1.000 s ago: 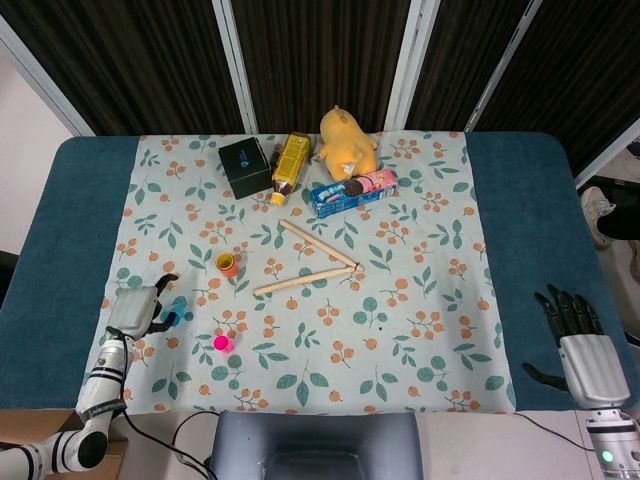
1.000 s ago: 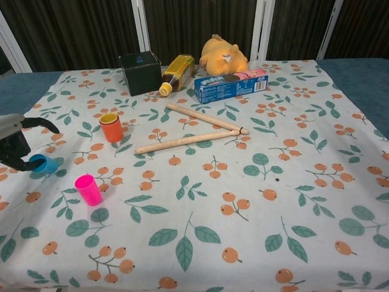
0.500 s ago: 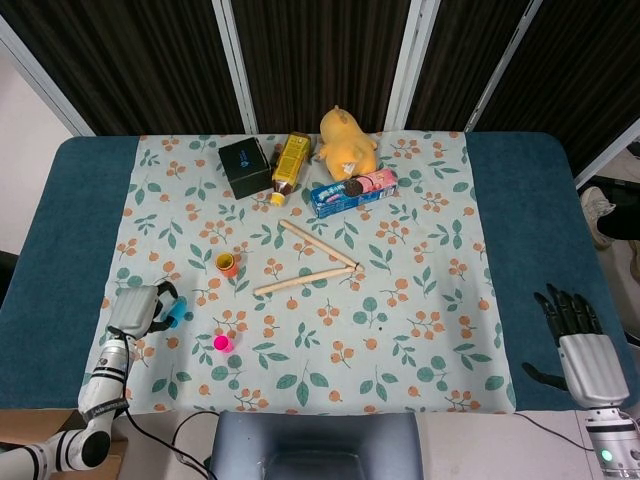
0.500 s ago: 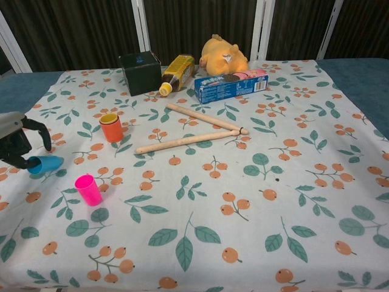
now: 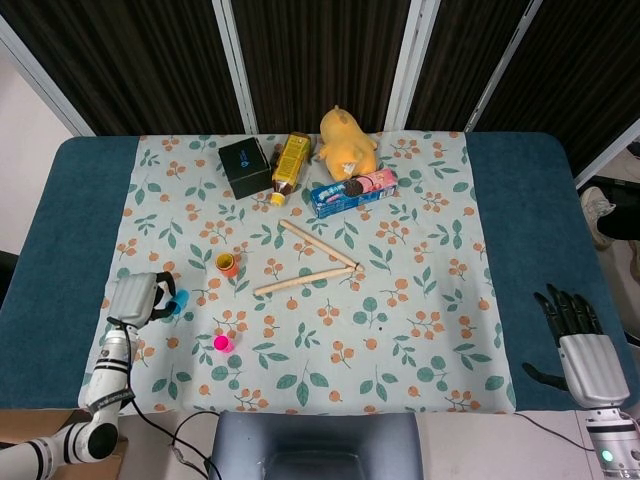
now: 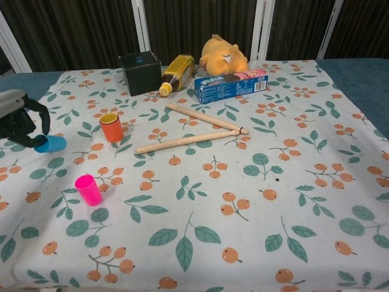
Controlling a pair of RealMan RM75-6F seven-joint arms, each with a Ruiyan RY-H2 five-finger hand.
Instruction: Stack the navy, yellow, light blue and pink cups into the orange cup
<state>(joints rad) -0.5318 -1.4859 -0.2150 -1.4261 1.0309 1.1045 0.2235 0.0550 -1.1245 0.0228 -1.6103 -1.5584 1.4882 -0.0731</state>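
The left hand [image 6: 17, 120] is at the left edge of the flowered cloth [image 6: 255, 182] and holds the light blue cup [image 6: 50, 143] in its dark fingers [image 6: 41, 115]. The cup lies tilted, with its mouth at the hand and its bottom pointing to the right. In the chest view it seems to be lifted a little above the cloth, but I cannot tell this surely.

The orange cup [image 6: 111, 127] stands upright beyond the hand, to its right and further from the robot, well apart from it. The pink cup [image 6: 89, 189] stands upright nearer to the robot than the hand, also to its right. I cannot find the navy cup in these views; the yellow cup sits inside the orange cup.

Further right of the orange cup, two wooden sticks [image 6: 182, 141] lie on the cloth and meet at one end. At the far side of the tabletop [image 5: 70, 240] are a dark box [image 6: 140, 72], a yellow bottle [image 6: 176, 72] lying down, a blue biscuit pack [image 6: 231, 84] and a yellow plush toy [image 6: 223, 57].

The right hand [image 5: 578, 335] is only in the head view, at the right edge, far from all the cups. Its fingers are spread and it holds nothing.
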